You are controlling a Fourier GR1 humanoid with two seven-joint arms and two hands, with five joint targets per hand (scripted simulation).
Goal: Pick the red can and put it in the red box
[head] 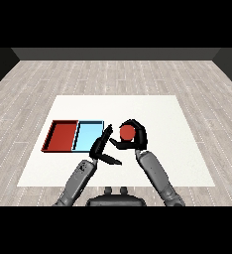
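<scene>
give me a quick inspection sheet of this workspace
surface: white table on a wood-plank floor
job's things: red can held above the table, right of both trays; red tray at left, nothing in it
clutter: blue tray beside the red tray, nothing in it
hands: right hand curled round the can; left hand open, fingers straight, next to the can
cables: nothing seen
surroundings: dark wall behind the floor

Two grey forearms (smooth, tubular) end in a black left hand [101,147] and right hand [136,135].
</scene>
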